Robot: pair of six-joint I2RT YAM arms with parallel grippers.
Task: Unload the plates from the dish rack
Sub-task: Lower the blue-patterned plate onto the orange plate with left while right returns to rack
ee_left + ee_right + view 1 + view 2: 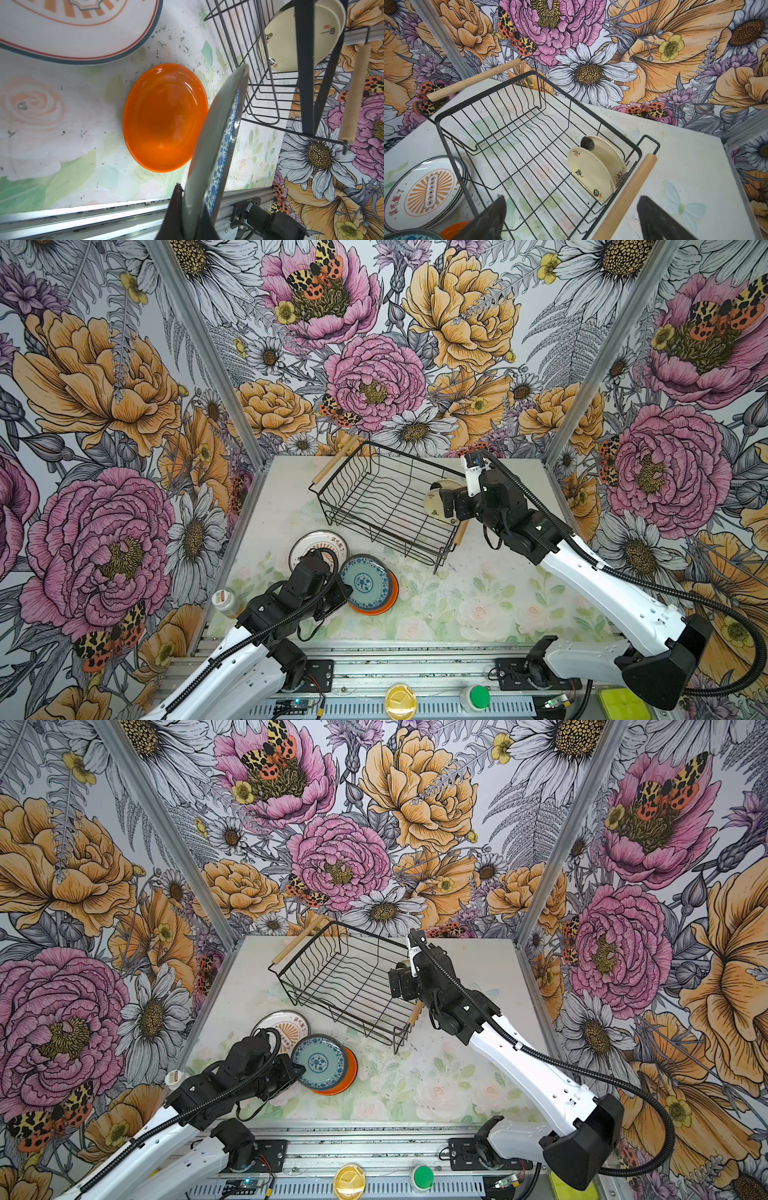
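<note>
Clamping blue-patterned plate (365, 581) by rim: left claw (192, 209), jaws tight on it, plate tilted over orange plate (164, 116) lying flat on desk (478, 597). White sunburst plates (318, 545) stacked just beside. Dish rack (376, 499) angled toward back of desk. Right claw (572, 218) spread wide, gripping nothing, hovering above wooden handle (627, 193) at rack's right end. Two cream plates (591, 172) upright in slots there.

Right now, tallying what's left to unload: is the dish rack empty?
Not empty. Two cream plates stand upright in slots at the dish rack's end beside a wooden handle; its other slots are bare.
</note>
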